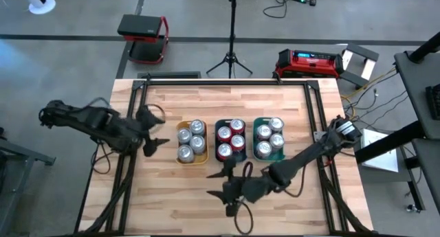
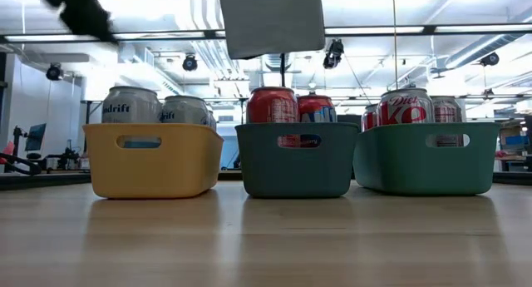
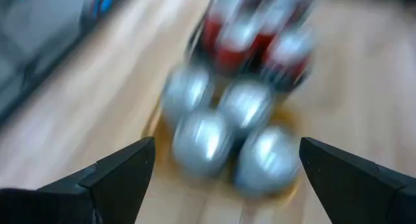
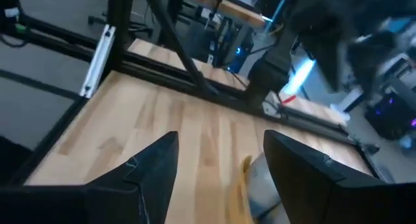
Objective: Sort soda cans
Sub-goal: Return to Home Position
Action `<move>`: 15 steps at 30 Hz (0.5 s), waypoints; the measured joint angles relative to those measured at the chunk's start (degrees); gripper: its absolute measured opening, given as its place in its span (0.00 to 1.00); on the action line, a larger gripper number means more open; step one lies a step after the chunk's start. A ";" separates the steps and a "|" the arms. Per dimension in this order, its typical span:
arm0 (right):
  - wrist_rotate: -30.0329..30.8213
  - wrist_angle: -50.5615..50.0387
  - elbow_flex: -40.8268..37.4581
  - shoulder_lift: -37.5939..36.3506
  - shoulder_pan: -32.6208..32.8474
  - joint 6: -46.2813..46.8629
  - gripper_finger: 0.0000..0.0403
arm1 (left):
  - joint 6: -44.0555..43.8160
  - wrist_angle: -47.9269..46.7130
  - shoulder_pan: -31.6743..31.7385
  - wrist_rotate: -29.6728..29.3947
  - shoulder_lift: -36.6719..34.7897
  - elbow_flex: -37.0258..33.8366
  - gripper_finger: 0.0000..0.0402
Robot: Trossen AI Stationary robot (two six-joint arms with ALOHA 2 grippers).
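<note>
Table (image 1: 172, 209): pale wood planks, with three bins in a row across the middle, close side by side.

Yellow bin (image 1: 180, 145) is nearest my left arm, then the middle bin (image 1: 218, 141), dark-walled, then the green bin (image 1: 256, 140) on the right.

Cans (image 1: 198, 126): all upright inside the bins, shiny silver tops.
- Yellow bin: silver-grey bodies.
- Middle bin: red bodies.
- Green bin: silver with red lettering.

Left gripper (image 1: 159, 130): just beside the yellow bin's outer side, above the table. Fingers spread wide, nothing between them, touching nothing.

Right gripper (image 1: 218, 184): over bare wood on the near side of the middle bin, apart from it. Fingers parted, empty.

Count: three bins, twelve cans. I make it four per bin, each set packed two by two.
</note>
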 joint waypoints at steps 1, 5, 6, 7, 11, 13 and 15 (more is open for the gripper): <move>-1.42 -0.31 0.35 -0.23 -0.62 -1.45 0.55 | 3.35 2.79 -0.02 -0.36 -1.15 0.92 0.91; -3.43 -0.30 0.57 -0.26 -4.17 -1.70 0.53 | 13.81 13.87 -0.07 0.65 -6.15 2.09 0.91; -3.53 -0.35 0.00 -0.26 -5.12 -0.74 0.52 | 15.43 16.08 -0.07 1.24 -7.45 1.75 0.91; -3.51 -0.29 -0.69 0.14 -6.08 0.90 0.51 | 16.74 17.78 -0.07 1.27 -8.67 1.18 0.91; -3.78 -0.82 -2.37 3.35 -9.46 8.38 0.49 | 20.20 25.86 -0.07 1.14 -13.40 -4.18 0.91; -4.23 -2.05 -1.84 5.38 -10.73 10.72 0.47 | 22.68 32.08 0.00 1.00 -15.67 -7.71 0.91; -5.18 -3.77 0.44 6.97 -11.62 11.56 0.46 | 24.94 37.80 0.04 0.76 -17.93 -10.43 0.91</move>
